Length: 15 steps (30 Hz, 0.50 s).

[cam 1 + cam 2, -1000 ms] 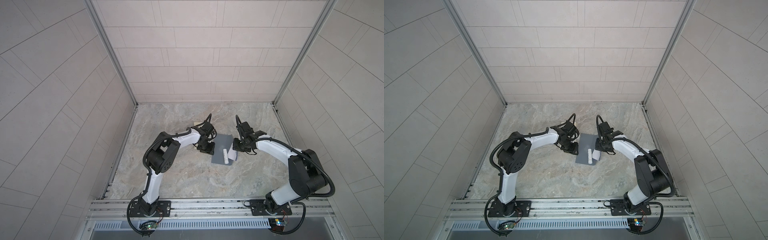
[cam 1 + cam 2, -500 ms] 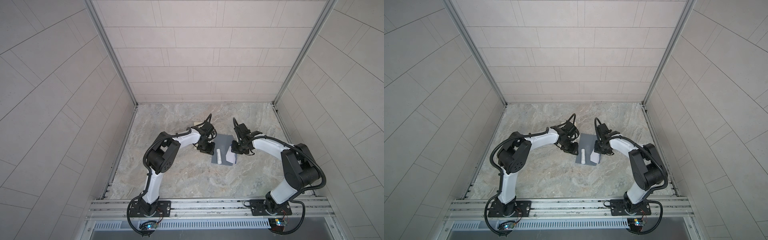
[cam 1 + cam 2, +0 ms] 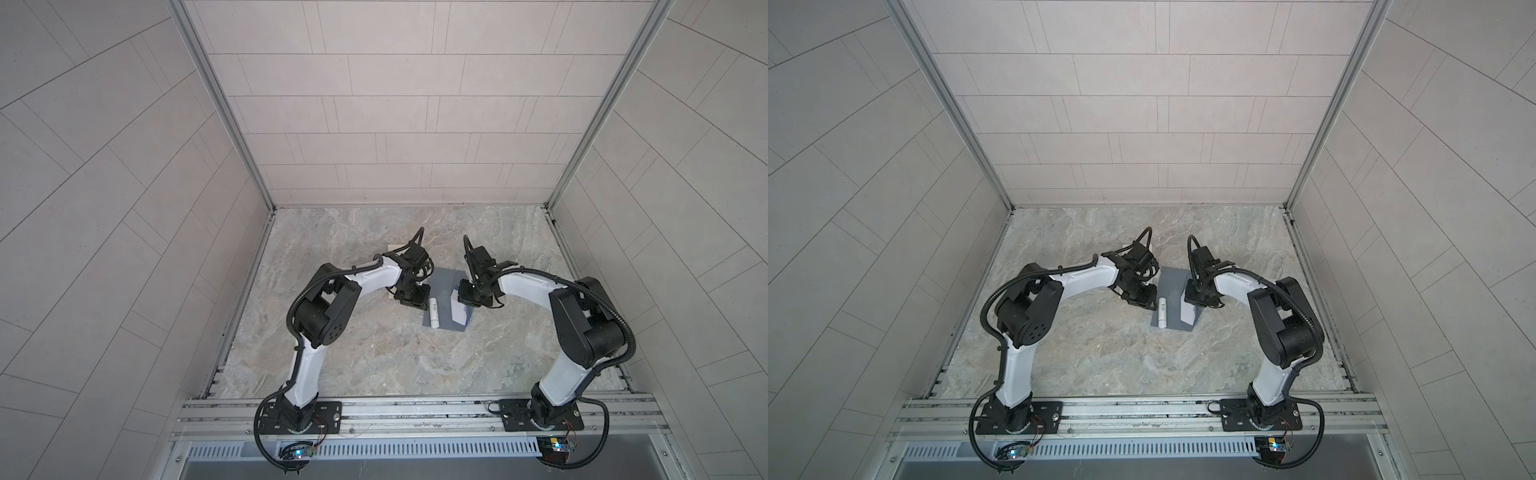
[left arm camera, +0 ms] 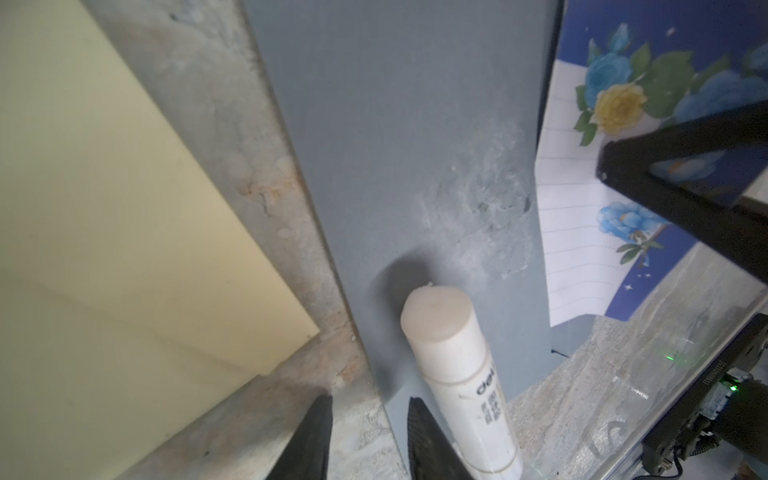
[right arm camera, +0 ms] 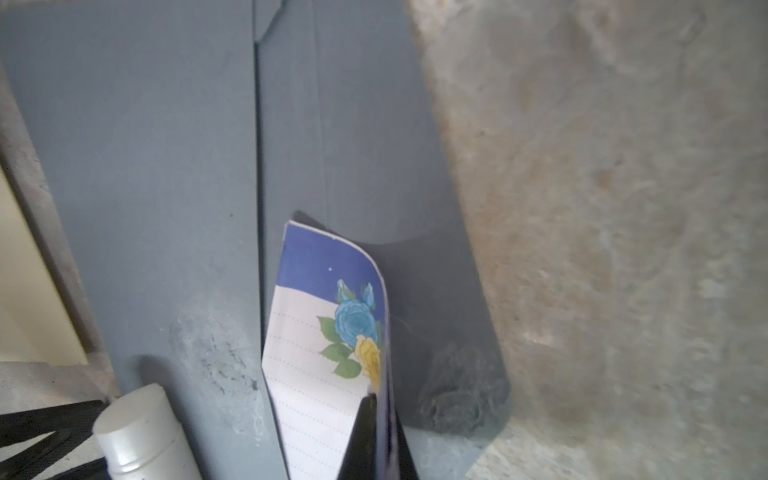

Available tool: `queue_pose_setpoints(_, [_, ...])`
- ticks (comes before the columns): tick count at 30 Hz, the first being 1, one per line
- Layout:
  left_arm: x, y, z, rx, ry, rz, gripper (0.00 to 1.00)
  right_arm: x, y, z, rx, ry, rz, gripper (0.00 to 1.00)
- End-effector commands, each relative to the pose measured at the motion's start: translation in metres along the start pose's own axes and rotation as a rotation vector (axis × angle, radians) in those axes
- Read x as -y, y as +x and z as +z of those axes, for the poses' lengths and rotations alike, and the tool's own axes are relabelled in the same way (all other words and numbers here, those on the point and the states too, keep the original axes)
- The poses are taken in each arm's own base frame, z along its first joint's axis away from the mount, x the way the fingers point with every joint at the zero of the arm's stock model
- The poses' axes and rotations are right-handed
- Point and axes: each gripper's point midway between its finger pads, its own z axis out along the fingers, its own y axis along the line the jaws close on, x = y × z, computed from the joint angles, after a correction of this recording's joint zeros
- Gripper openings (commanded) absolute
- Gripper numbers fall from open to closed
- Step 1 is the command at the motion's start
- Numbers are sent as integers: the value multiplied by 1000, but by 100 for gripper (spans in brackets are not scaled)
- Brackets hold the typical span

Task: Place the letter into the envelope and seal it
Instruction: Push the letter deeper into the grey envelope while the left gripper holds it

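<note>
The right claw (image 5: 376, 419) is clenched on the flowered letter (image 5: 316, 374), holding it over the grey envelope (image 5: 166, 166) that lies flat on the table (image 5: 602, 208). The left claw (image 4: 368, 440) stands parted and empty beside a white glue stick (image 4: 453, 365) lying on the envelope.

Envelope (image 4: 395, 124) slate grey; letter (image 5: 316, 374) white, lined, blue-yellow roses; glue stick (image 4: 457, 365) white.

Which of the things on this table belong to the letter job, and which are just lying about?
For the job:
- letter, pinched in the right gripper
- grey envelope
- glue stick lying on the envelope, likely for sealing

Lying about:
- cream sheet on the table beside the envelope, near the open, empty left gripper
</note>
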Motion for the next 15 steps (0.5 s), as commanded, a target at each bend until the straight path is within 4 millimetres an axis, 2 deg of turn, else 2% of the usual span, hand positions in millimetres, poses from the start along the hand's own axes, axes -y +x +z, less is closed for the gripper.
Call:
queue_pose_setpoints(1, [-2,6,8,-39,-17,12,38,-14,-5,11,-19,-51,12,0])
queue_pose_setpoints(6, [-2,5,7,-38,-20,14,38,-28,-10,16,-19,-75,-11,0])
queue_pose_setpoints(7, [-2,5,7,-35,-21,15,38,-30,-14,13,-5,-72,-17,3])
queue_pose_setpoints(11, [-4,5,6,-38,-34,12,37,-25,-25,-6,68,-22,-21,33])
queue_pose_setpoints(15, [-5,5,7,-42,-37,8,36,-13,-33,-28,133,57,-15,49])
